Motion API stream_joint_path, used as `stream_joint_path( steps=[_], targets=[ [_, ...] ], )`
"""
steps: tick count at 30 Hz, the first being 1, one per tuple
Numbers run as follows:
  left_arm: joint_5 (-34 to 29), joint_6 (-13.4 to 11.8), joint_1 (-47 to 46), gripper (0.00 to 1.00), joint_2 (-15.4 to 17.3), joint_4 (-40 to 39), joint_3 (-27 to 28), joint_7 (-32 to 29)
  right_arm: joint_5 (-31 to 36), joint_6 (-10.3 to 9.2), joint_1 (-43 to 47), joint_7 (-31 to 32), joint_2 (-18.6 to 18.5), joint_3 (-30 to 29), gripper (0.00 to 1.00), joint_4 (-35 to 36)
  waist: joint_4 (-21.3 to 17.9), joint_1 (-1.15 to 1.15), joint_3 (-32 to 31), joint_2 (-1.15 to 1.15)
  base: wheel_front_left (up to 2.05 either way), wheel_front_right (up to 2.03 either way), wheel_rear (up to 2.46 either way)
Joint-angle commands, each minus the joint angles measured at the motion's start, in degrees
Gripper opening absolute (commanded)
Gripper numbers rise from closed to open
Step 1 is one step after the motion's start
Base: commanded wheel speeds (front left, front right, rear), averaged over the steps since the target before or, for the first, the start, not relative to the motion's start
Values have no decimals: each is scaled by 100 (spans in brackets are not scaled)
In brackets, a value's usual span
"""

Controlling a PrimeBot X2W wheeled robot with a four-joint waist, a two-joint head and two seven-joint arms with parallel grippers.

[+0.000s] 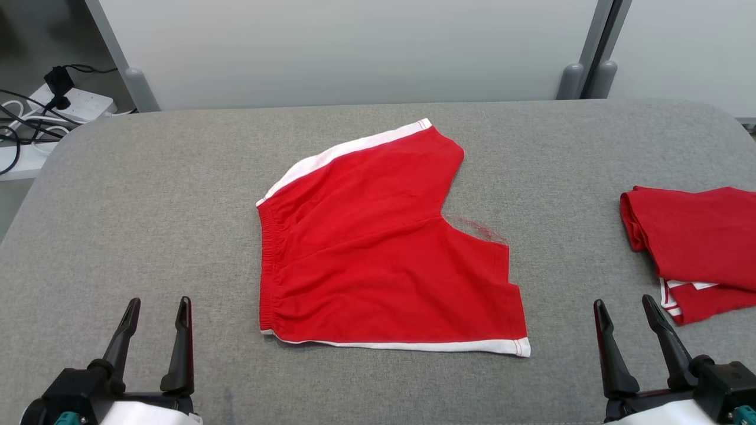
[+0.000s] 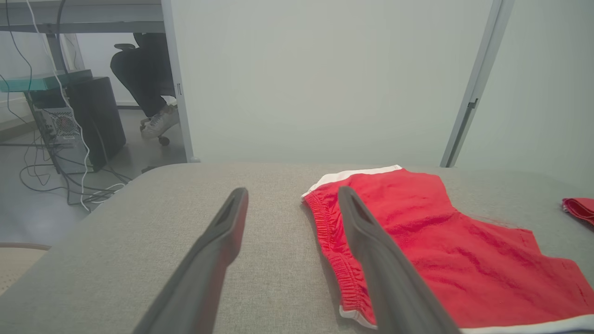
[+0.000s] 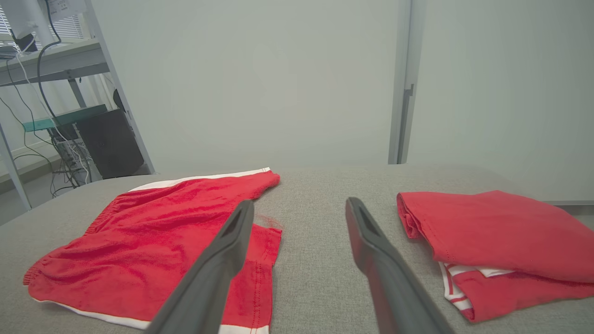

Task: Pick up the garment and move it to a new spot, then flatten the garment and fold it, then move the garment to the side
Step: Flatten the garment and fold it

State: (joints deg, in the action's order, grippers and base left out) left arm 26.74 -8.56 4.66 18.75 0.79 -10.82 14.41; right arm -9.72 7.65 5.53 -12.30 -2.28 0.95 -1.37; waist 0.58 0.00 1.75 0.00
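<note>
The garment (image 1: 378,248), a pair of red shorts with white side stripes, lies spread flat in the middle of the grey table (image 1: 147,195), waistband toward the left. It also appears as the garment (image 2: 441,250) and the garment (image 3: 162,246) in the wrist views. My left gripper (image 1: 158,304) rests open at the lower left, left of the waistband and apart from it. At the lower right my right gripper (image 1: 625,304) stands open, between the shorts and a folded pile. Both hold nothing.
A folded red and white pile of clothes (image 1: 697,248) lies at the table's right edge, shown as the pile (image 3: 501,246) in the right wrist view. Cables and a power strip (image 1: 65,103) sit beyond the back left corner. A seated person's legs (image 2: 148,88) are far behind.
</note>
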Motion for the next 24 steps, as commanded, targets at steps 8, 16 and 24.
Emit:
stream_joint_path(
  steps=[8,16,24],
  targets=[
    [-66,0,-149,100,65,-104,175,51,-70,-16,-84,-21,-61,192,100,143,-1,0,26,0,0,0,0],
    [-71,-2,-162,100,72,-123,158,41,-91,-16,-102,-31,-60,205,100,119,10,0,32,0,0,0,0],
    [-116,-19,-254,100,112,-222,138,15,-104,-16,-281,-8,-60,273,100,111,32,0,177,0,0,0,0]
  ],
)
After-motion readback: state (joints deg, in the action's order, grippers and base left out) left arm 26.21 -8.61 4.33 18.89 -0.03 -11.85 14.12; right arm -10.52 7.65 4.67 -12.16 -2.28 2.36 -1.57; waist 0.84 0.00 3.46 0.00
